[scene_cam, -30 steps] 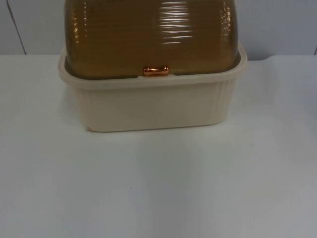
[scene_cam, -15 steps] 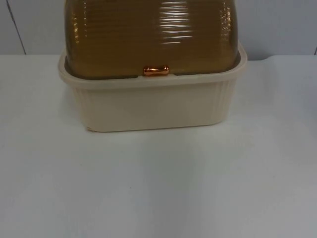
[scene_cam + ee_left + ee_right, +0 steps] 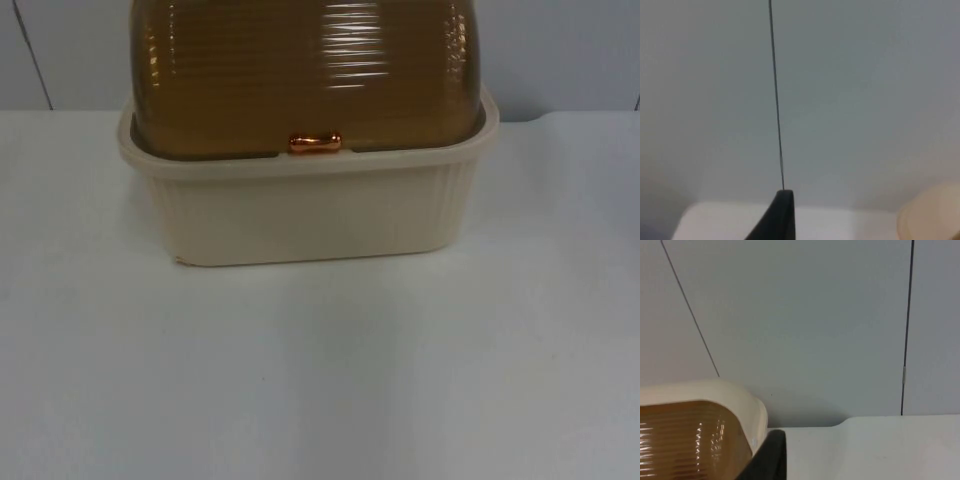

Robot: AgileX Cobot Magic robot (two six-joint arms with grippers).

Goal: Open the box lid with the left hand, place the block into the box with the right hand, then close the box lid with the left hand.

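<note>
Top view, box (image 3: 300,215) shut, brown lid (image 3: 300,75) cut off

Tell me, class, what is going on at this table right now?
Nothing is being handled yet. A cream box stands at the far side of the white table, its brown see-through lid shut, the copper handle at its front edge. Both wrist cameras look toward the grey partition wall, so the arms seem to be waiting off to the sides.
</note>
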